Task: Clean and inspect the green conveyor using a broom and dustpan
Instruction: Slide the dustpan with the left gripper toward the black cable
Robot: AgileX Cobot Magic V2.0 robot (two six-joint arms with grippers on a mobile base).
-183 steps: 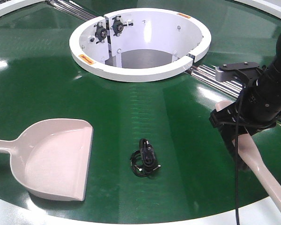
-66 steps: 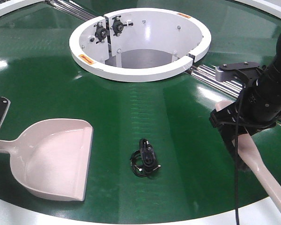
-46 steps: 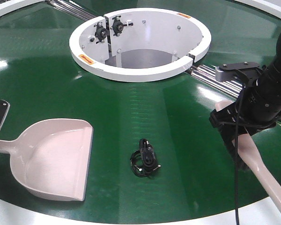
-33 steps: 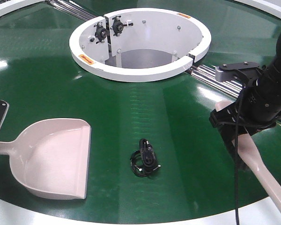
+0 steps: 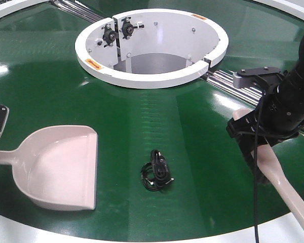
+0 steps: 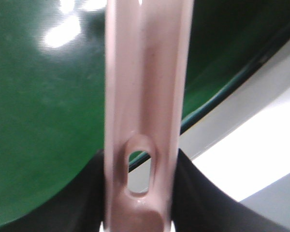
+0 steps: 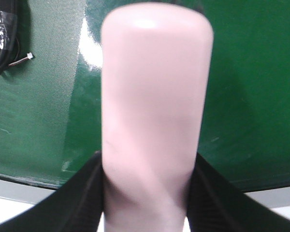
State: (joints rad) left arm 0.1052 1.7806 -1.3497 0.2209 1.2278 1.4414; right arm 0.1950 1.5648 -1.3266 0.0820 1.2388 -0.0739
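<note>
two arms: one tool each
left gripper (image 6: 140,198): closed on the dustpan (image 5: 61,167) handle, just below its slot hole (image 6: 139,169); dark fingers (image 6: 84,193) hard against both sides
right gripper (image 5: 256,147): clamped around the broom (image 5: 286,190); wrist view shows its black sides pressed to both flanks
dustpan position: front-left on the green conveyor (image 5: 40,86), open mouth facing right, handle running off the left edge; can't tell if the pan sits flat on the belt
broom position: right side over the belt, handle angled out across the white outer rim (image 5: 202,237) at lower right; bristles not visible
black cable coil (image 5: 157,172): loose on the belt between pan mouth and broom, nearer the pan, apart from both
white ring housing (image 5: 152,76): centre back, silver rollers (image 5: 233,81) running off its right side
</note>
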